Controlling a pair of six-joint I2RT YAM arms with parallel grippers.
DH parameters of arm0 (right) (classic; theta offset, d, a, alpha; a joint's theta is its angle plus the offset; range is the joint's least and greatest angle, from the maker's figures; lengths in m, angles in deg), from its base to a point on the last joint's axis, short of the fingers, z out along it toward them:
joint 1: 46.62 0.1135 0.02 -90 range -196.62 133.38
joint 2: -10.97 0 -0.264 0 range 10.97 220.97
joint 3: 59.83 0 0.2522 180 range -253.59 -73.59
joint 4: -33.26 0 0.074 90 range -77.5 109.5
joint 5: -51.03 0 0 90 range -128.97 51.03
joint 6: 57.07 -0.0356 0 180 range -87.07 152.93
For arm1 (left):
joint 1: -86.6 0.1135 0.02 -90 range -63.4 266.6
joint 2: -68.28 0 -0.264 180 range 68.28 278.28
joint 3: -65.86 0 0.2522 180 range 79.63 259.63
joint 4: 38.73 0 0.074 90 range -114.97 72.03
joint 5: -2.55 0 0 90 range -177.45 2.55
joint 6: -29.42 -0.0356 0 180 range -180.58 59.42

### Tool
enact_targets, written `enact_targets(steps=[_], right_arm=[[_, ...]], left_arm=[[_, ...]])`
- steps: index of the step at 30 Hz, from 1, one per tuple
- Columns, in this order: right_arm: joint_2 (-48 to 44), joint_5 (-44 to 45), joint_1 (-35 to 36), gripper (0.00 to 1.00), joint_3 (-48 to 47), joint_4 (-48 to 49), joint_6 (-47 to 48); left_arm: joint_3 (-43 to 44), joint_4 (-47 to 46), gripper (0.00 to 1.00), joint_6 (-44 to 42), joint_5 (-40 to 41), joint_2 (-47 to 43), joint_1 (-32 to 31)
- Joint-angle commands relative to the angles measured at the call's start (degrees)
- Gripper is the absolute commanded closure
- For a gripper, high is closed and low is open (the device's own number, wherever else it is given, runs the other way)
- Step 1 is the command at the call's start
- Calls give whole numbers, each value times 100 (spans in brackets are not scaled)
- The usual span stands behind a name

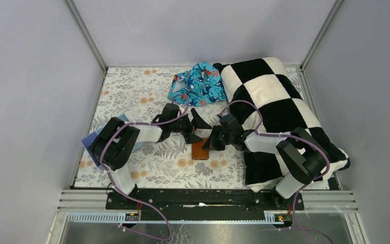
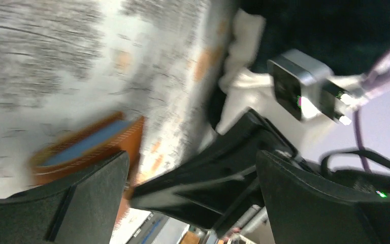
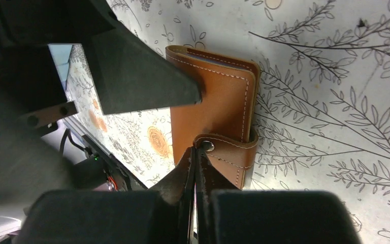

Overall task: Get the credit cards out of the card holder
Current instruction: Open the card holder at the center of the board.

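Observation:
The reddish-brown card holder (image 1: 200, 151) lies folded shut on the floral cloth, its snap strap (image 3: 233, 150) wrapped round one edge. My right gripper (image 3: 195, 152) is shut, its tips pinched on the strap end by the snap. My left gripper (image 1: 193, 129) is open just above the holder's far end; one of its fingers (image 3: 142, 76) hangs over the holder's corner. In the blurred left wrist view the holder (image 2: 127, 137) shows a pale blue credit card (image 2: 84, 144) edge in it, by my open left gripper (image 2: 193, 195). The rest of the cards are hidden inside.
A black-and-white checkered pillow (image 1: 277, 104) fills the right side, under my right arm. A blue patterned cloth (image 1: 198, 84) lies at the back. A light-blue box (image 1: 92, 136) sits at the left under my left arm. Metal frame posts stand at the corners.

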Motion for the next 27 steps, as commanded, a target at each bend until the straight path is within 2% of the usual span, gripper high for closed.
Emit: enact_targets(steps=[1, 8, 13, 16, 21, 27], right_arm=[[9, -48, -37, 100, -42, 160, -24], [-97, -19, -78, 100, 188, 452, -272], [-293, -166, -163, 100, 575, 1228, -653], [-459, -161, -185, 100, 664, 1208, -638], [-557, -371, -251, 100, 386, 477, -515], [-569, -378, -284, 100, 535, 563, -672]], left_arm=[[10, 573, 1, 6, 321, 186, -7], [176, 2073, 1, -468, 944, 317, 5], [181, 2178, 1, -645, 1156, 431, 92], [158, 2279, 1, -613, 1207, 430, 119], [432, 2762, 1, -906, 1700, 271, 144], [469, 2668, 1, -960, 1561, 444, 159]])
